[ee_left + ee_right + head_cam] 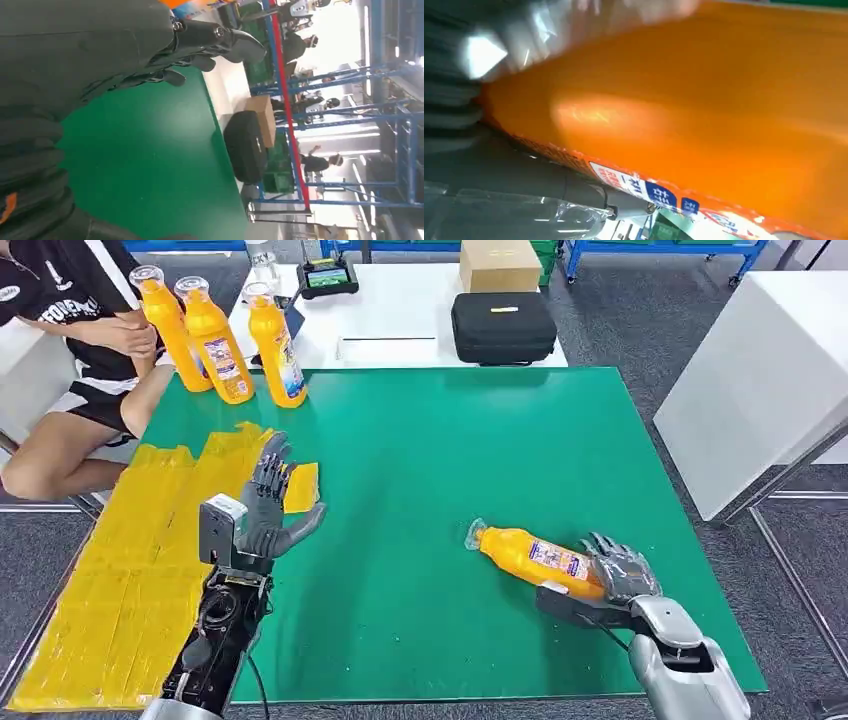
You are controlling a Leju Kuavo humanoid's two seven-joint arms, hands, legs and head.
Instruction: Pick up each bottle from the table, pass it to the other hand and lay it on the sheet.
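Seen on its side against the green table mat point(440, 490), an orange plastic bottle with a clear cap and a printed label point(530, 558) points its cap toward the middle of the mat while its base end sits in the right hand point(622, 575), whose dark fingers point(606, 548) stretch out open by the bottle's far side and whose thumb lies underneath; the right wrist view is taken up by the bottle's orange wall point(704, 115) pressed close, with the label edge at one side. Whether the bottle is lifted clear of the mat or resting on it cannot be told. The left hand point(272, 502) is held upright above the mat's left part, palm facing right, fingers spread and thumb stuck out, holding nothing; the left wrist view shows its dark fingertips point(235, 42) apart over the green surface. Just beside that hand the crinkled yellow sheet point(130, 570) covers the table's left strip, one flap reaching behind the fingers. Three more upright orange bottles with clear caps point(220, 340) stand close together at the far left corner of the mat, near a seated person's arm point(145, 390). Beyond the mat a white table carries a black zipped case point(503, 327) and a brown cardboard box point(498, 265).
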